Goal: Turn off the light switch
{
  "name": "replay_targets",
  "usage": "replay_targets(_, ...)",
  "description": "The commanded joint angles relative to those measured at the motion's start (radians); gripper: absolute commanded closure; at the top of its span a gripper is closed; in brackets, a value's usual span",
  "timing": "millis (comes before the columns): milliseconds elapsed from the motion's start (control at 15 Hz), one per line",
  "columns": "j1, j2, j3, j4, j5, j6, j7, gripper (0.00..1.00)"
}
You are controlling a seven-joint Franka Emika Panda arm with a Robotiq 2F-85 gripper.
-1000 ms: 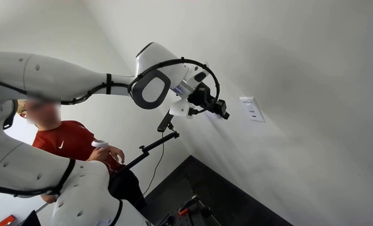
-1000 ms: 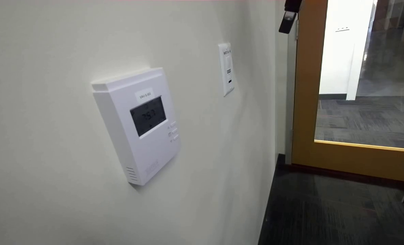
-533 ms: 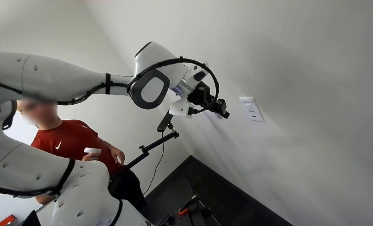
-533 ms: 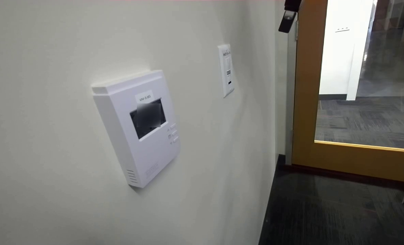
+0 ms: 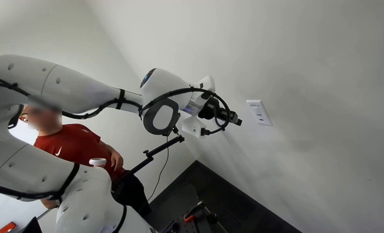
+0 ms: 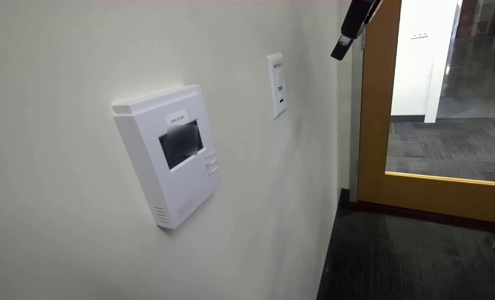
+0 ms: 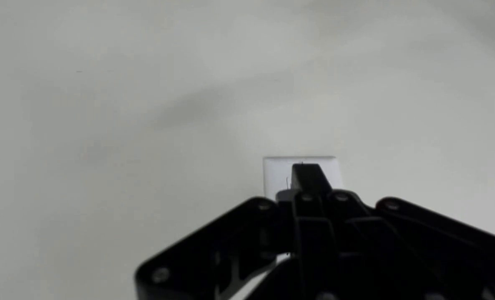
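Observation:
The light switch is a white wall plate, seen in both exterior views [image 5: 259, 112] [image 6: 277, 85]. It has a label near its top, a slim upright part in its middle and a dark mark lower down. My gripper [image 5: 239, 122] is just left of the plate in that exterior view, apart from it. In an exterior view, my fingertips [image 6: 341, 48] are at the top, right of the plate and higher than its middle. In the wrist view, the black fingers [image 7: 312, 179] are together and empty. They cover the middle of the white plate [image 7: 277, 173]; its lower part is mostly hidden.
A white thermostat [image 6: 189, 187] sticks out from the same wall. A wood-framed glass door [image 6: 372, 104] stands beyond the wall's end. A black stand arm [image 5: 162, 149] is below my wrist. A person in red [image 5: 73, 144] stands behind my arm.
My arm and gripper have moved down and slightly right in an exterior view. In an exterior view the gripper has come further in, down and left. The person's controller hand has shifted.

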Motion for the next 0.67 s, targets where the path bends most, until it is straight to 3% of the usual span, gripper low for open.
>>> replay_targets(0,0.139,0.087,-0.096,0.000,0.089,0.146,-0.053,1.00)
replay_targets(267,0.280,0.160,-0.220,0.035,0.127,0.167,-0.046,1.00)
replay_targets(600,0.432,0.167,-0.375,0.071,0.159,0.141,-0.053,1.00)
